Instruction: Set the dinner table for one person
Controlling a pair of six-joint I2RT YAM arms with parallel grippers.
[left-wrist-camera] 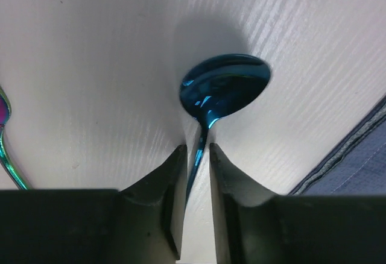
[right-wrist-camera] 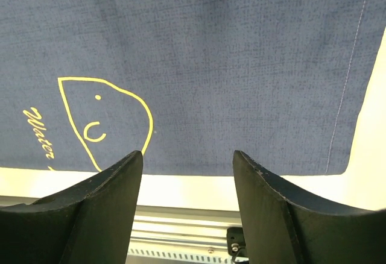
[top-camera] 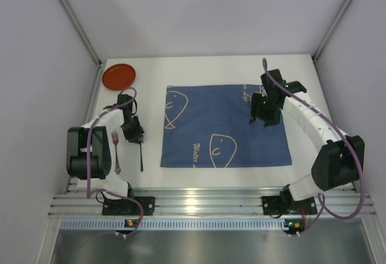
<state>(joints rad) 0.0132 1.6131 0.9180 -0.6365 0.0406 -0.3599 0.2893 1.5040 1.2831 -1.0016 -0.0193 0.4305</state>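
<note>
Dinner table (top-camera: 211, 70): white top, taking up most of the booth floor and running from the ribbed metal rail (top-camera: 205, 202) at the near edge to the back wall. A blue cloth (top-camera: 223, 119) with pale line drawings lies flat at its centre.

Left side: a red plate (top-camera: 119, 76) sits in the far left corner, well apart from the cloth. The fork (top-camera: 116, 152) lies near the left arm's elbow with its tines pointing away. The spoon (left-wrist-camera: 224, 86) lies just beside it on bare table, between the fork and the cloth's left edge, handle toward the rail.

Left gripper (left-wrist-camera: 197, 201): low over the spoon. Its fingers (left-wrist-camera: 172, 198) are drawn close on either side of the handle, with the blue bowl just past the tips. Thin slivers of white show along the handle – cannot tell whether the pads actually pinch it.

Right gripper (right-wrist-camera: 188, 173): fingers spread wide with nothing between them – hanging above the cloth's right part, near its edge.
</note>
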